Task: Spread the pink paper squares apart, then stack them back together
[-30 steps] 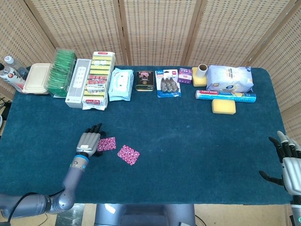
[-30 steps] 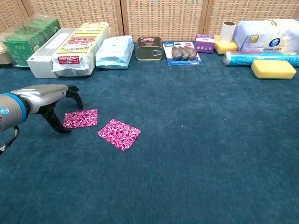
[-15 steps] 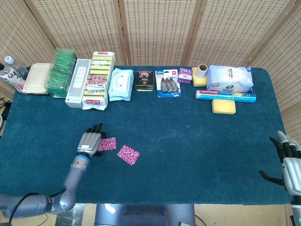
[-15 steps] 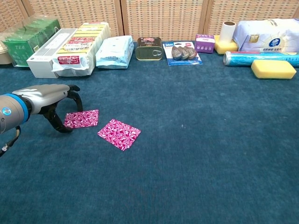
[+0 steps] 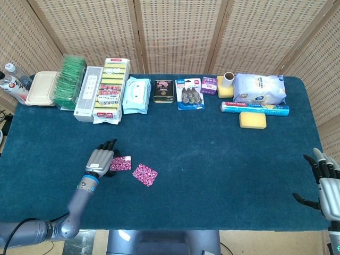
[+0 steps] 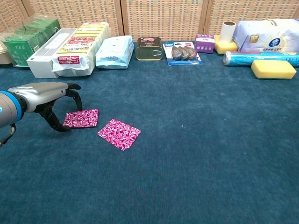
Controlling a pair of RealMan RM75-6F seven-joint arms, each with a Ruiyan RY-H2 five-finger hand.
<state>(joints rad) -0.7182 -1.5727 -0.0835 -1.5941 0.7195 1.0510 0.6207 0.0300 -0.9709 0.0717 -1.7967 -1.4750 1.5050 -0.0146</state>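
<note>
Our left hand (image 6: 49, 95) arches over the near-left part of the blue table (image 6: 196, 154), its dark fingers (image 6: 72, 97) curled downward with their tips at the left edge of the first pink paper square (image 6: 81, 118), touching the paper; from the chest view we cannot tell whether the fingertips actually press on it or hold it between them, or merely touch it. In the head view the same hand (image 5: 100, 160) covers the left side of that square (image 5: 122, 163). The second pink paper square (image 6: 118, 134) lies flat just to the right and slightly nearer to us, turned at an angle — the two squares sit close together but apart, with a strip of blue cloth between them. Our right hand (image 5: 325, 183) shows only in the head view, at the far right edge of the table, fingers spread and holding nothing. Along the back of the table we see a row of goods — a white box (image 6: 46, 58), a pale blue wipes pack (image 6: 112, 51), a tin (image 6: 148, 48) and a yellow sponge (image 6: 273, 68) among them — all well away from both hands.
</note>
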